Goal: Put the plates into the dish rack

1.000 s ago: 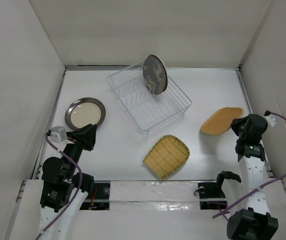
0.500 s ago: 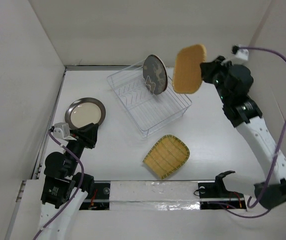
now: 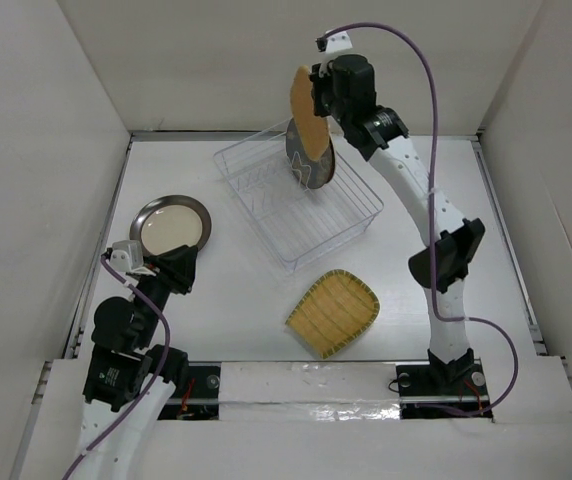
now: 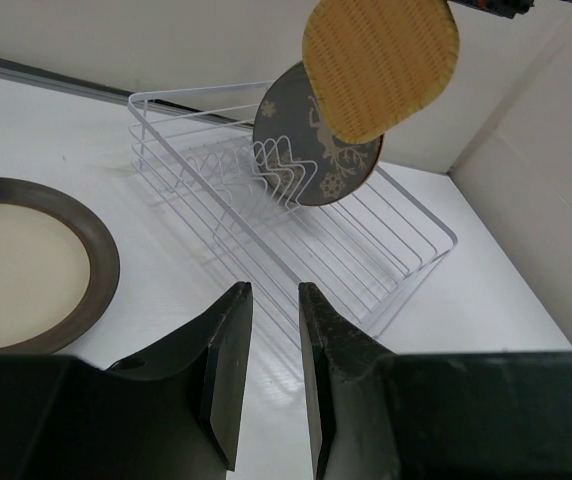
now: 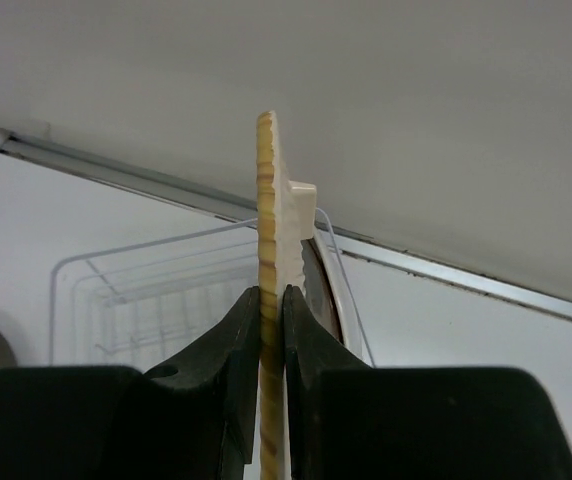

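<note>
- Right gripper [image 5: 271,300] first: the jaws are pinched tight near the upper edge of the orange plate [image 5: 266,200], with no slack showing in the wrist view.
- That plate is held on edge, upright and high in the air, with the right arm stretched far across the table [image 3: 236,290].
- From above, the orange plate [image 3: 306,115] hangs over the far end of the dish rack [image 3: 336,238], clear of the wires.
- Just below it, the dark grey plate [image 3: 314,168] stands tilted in the rack's prongs at that same far end. The two overlap in every view, and I can't tell whether they touch.
- Over to the left gripper [image 4: 274,290]: its fingers are parted by only a narrow gap, and nothing is between them.
- It sits low near the front left of the table, pointed toward the rack.
- Just beside it lies the cream plate with the metallic rim [image 3: 170,225], flat on the table and well left of the rack.
- The yellow ribbed plate [image 3: 332,312] lies flat too, near the rack's front corner but apart from it.
</note>
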Robot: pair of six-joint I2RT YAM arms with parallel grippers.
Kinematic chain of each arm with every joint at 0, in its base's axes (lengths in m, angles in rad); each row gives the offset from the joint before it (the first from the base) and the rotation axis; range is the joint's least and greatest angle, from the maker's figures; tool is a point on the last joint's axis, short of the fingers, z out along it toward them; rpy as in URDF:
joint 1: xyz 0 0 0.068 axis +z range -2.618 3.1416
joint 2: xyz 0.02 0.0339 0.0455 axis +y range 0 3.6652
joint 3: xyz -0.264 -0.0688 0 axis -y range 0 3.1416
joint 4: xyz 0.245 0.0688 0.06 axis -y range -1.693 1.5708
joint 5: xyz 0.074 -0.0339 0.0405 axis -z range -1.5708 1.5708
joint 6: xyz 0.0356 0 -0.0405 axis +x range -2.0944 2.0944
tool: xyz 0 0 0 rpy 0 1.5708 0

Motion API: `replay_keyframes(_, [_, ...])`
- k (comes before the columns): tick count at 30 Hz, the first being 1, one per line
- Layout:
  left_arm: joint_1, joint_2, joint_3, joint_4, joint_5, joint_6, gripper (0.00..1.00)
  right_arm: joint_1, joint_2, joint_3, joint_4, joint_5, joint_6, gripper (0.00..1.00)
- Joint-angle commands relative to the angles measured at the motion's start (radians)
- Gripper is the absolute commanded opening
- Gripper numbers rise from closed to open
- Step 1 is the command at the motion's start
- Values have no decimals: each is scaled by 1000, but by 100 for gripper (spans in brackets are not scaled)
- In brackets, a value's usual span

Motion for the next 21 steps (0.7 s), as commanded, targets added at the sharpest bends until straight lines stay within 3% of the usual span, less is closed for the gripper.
replay_keyframes(1, [-8, 23, 36, 27, -13, -1, 23, 22, 36, 146, 4, 79, -110, 0])
replay_keyframes(21, [-8, 31, 39, 26, -11, -1, 22, 40, 88, -109, 110, -77, -44, 0])
